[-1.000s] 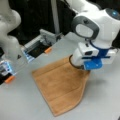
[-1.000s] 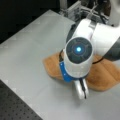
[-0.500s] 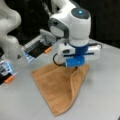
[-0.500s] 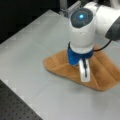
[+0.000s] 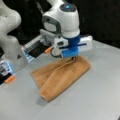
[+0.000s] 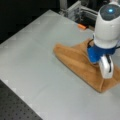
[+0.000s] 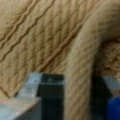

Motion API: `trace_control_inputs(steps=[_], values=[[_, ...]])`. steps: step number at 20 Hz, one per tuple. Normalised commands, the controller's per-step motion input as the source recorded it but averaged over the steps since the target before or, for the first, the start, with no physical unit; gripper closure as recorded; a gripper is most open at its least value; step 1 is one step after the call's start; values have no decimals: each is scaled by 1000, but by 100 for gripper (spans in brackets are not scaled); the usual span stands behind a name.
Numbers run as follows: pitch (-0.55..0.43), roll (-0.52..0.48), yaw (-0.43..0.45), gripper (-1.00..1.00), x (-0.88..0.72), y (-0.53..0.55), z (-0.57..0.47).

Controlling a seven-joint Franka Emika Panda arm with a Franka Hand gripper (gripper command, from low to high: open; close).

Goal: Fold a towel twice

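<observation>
My arm [image 5: 62,22] was glossy white and rounded, with a blue glowing ring on its topmost joint at the frame's top. Below it sat a blue wrist block and a white bar. The gripper [image 7: 67,100] had grey metal fingers [image 7: 32,82].

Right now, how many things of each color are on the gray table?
Orange-brown: 1, the towel, a fold of it pinched in the gripper.
Bright orange: 2, one small orange piece at a front view's left edge and one beside the blue and white robot arm.
Total: 3.
</observation>
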Motion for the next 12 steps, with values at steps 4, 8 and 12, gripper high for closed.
trace_control_inputs(steps=[4, 8, 12], values=[[-75, 112, -141, 100, -338, -25, 26], [-48, 156, -157, 100, -281, 65, -48], [-60, 190, -186, 100, -154, 234, -174]])
